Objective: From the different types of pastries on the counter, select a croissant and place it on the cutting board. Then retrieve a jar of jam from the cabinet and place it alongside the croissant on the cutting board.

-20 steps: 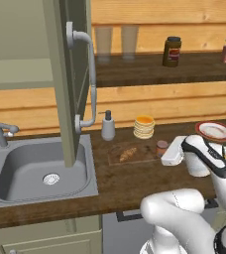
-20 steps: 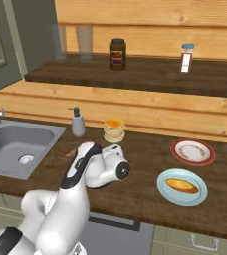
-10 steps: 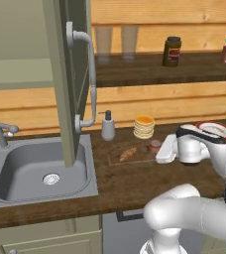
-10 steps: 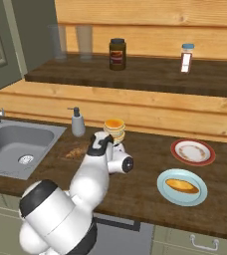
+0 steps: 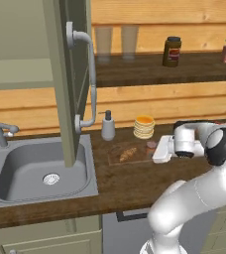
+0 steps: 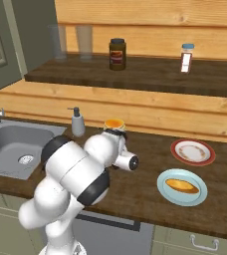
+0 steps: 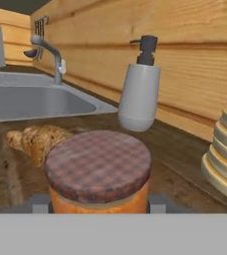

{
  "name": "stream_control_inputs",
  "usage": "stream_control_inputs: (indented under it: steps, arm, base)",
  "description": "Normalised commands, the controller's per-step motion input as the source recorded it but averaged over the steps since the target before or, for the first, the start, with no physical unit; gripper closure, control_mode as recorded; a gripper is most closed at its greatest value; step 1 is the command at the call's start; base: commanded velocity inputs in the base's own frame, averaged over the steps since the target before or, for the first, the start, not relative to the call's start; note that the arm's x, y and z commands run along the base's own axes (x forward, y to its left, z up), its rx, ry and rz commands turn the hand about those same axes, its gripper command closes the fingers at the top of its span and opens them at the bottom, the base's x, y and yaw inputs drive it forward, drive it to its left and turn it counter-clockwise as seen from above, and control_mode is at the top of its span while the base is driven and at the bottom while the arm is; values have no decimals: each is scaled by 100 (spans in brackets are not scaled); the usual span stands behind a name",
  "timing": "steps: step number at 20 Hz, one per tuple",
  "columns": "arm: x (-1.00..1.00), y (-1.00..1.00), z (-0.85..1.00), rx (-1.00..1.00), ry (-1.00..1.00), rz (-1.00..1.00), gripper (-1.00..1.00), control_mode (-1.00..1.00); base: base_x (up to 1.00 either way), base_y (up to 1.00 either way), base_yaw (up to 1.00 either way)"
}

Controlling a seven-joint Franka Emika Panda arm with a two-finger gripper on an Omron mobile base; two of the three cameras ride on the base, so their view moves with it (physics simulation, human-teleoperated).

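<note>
Pincer [image 7: 99, 203] clamped on squat orange jam jar with plaid lid [image 7: 98, 174], low beside golden-brown croissant [image 7: 36, 140]; sloppy drop could tip jar onto it.

A glossy white arm [image 5: 184, 208] of rounded, tube-like segments is seen at the lower right of the left base view, and black bands are set at its joints. A white boxy hand is carried at its end, and a short white cylindrical stub [image 6: 127, 162] is shown near the middle of the right base view.
</note>
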Motion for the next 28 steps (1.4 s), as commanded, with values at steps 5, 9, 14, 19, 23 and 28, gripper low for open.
stream_control_inputs:
  steps: [5,9,14,19,23,28]
  arm:
    - [24,0,-34,1,-4,3,-100,-100]
    - [0,0,-3,2,-12,0,-100,-100]
    - [-11,0,20,0,-3,0,-100,-100]
    - [-13,0,63,-1,3,0,-100,-100]
    - [-17,1,67,-5,6,0,-100,-100]
    - [-51,23,54,-6,4,0,-100,-100]
  base:
    - [0,0,0]
    - [0,0,0]
    - [0,0,0]
    - [0,0,0]
    - [0,0,0]
    - [0,0,0]
